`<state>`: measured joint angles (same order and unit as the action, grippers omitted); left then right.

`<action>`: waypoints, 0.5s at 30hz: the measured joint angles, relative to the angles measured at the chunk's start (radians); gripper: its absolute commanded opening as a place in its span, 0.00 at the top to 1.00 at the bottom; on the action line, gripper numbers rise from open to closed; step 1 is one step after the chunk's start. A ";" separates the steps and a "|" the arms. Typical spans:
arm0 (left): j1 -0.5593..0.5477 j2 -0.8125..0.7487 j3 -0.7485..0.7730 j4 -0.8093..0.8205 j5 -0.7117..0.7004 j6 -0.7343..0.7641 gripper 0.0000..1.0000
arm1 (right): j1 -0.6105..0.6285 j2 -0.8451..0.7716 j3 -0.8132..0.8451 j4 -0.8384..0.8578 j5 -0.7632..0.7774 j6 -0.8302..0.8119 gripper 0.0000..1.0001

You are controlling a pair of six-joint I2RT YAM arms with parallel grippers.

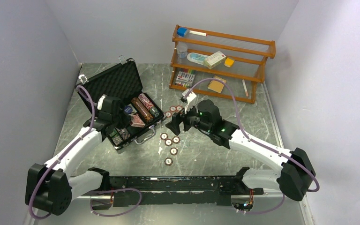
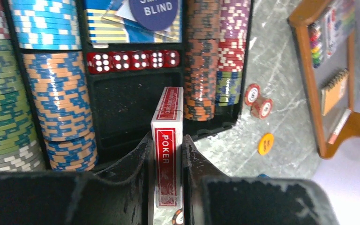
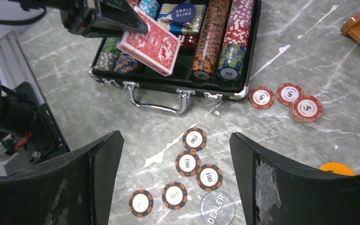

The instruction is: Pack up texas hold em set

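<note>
The black case [image 1: 115, 82] lies open at the left, its slots holding rows of chips. My left gripper [image 1: 132, 123] is shut on the red-backed card deck [image 2: 168, 117], held on edge just above the case's empty middle slot [image 2: 126, 103]. The deck also shows in the right wrist view [image 3: 149, 44]. My right gripper [image 3: 176, 138] is open and empty above several loose orange-black 100 chips [image 3: 188, 162] and a clear dealer button [image 3: 217, 206]. Three red 5 chips [image 3: 289, 93] and an orange disc [image 3: 337, 168] lie on the table right of the case.
A wooden shelf [image 1: 222, 58] with boxes, pens and a notebook stands at the back right. The case's metal handle [image 3: 157, 102] faces the loose chips. Red dice [image 2: 131, 61] and a small blind button [image 2: 157, 9] sit inside the case.
</note>
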<state>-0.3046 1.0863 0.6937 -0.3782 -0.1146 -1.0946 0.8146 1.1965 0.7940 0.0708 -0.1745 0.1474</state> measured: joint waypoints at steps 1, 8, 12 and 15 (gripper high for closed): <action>0.000 0.011 0.000 -0.003 -0.012 -0.002 0.93 | 0.000 -0.005 -0.006 0.006 -0.002 0.010 0.12; 0.004 0.077 0.000 0.030 -0.024 -0.002 0.93 | 0.000 -0.008 -0.007 0.026 -0.018 0.026 0.12; 0.006 0.107 0.001 0.035 -0.033 -0.002 0.93 | 0.000 -0.005 -0.007 0.027 -0.021 0.027 0.12; 0.006 0.107 0.001 0.035 -0.035 -0.002 0.93 | 0.000 -0.002 -0.007 0.029 -0.021 0.028 0.12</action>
<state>-0.2981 1.1934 0.6949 -0.3428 -0.1497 -1.0966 0.8146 1.1950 0.7868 0.0994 -0.1951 0.1753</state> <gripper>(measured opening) 0.222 0.886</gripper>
